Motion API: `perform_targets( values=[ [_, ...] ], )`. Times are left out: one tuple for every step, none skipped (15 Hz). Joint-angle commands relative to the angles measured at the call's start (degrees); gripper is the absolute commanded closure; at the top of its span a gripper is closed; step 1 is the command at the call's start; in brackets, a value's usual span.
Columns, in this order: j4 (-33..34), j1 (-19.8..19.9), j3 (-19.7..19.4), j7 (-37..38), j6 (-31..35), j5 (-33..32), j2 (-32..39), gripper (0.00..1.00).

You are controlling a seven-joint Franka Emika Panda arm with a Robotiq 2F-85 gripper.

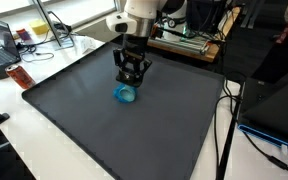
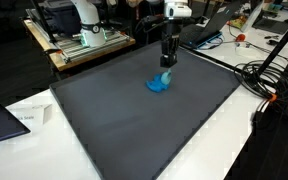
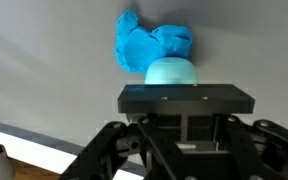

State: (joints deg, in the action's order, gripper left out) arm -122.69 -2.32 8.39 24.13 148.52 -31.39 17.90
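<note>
A crumpled bright-blue cloth [image 3: 144,42] lies on the dark grey mat [image 1: 104,130], near its far side. A light teal cup sits right at my fingertips. My gripper [image 3: 186,95] points down at a slight tilt over it, its jaws drawn together on that cup. In both exterior views the gripper [image 1: 131,78] [image 2: 167,64] stands just above the blue cloth [image 1: 125,94] [image 2: 159,85], and the cup is between the cloth and the fingers. How much of it the fingers cover I cannot see.
The mat [image 2: 134,130] covers most of a white table. Behind it stand a metal-framed bench with equipment [image 2: 84,40] and laptops [image 1: 4,45]. A red item [image 1: 20,76] lies off one mat corner. Cables [image 2: 269,80] trail along another side.
</note>
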Motion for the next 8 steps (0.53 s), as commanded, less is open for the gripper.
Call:
perform_targets(
  values=[
    [-0.99,-1.38,-3.18,-8.51,-3.08,8.89,2.82,0.78],
    [-0.93,-1.58,-3.56,-10.14,-4.16,10.40,2.11,0.78],
    [-1.05,-1.39,-3.39,-12.59,-4.87,12.50,1.05,0.78],
    [-1.08,-1.64,-3.68,-13.79,-5.75,13.24,0.14,0.78],
    [-1.14,-1.66,-3.63,-15.56,-6.78,14.28,-0.82,0.78],
    [-1.11,-1.69,-3.63,-16.74,-7.38,15.04,-1.34,0.78],
    [-1.19,-1.72,-3.52,-18.08,-8.06,15.66,-1.94,0.78],
    [-1.16,-1.75,-3.46,-19.05,-8.75,16.16,-2.38,0.78]
  ],
)
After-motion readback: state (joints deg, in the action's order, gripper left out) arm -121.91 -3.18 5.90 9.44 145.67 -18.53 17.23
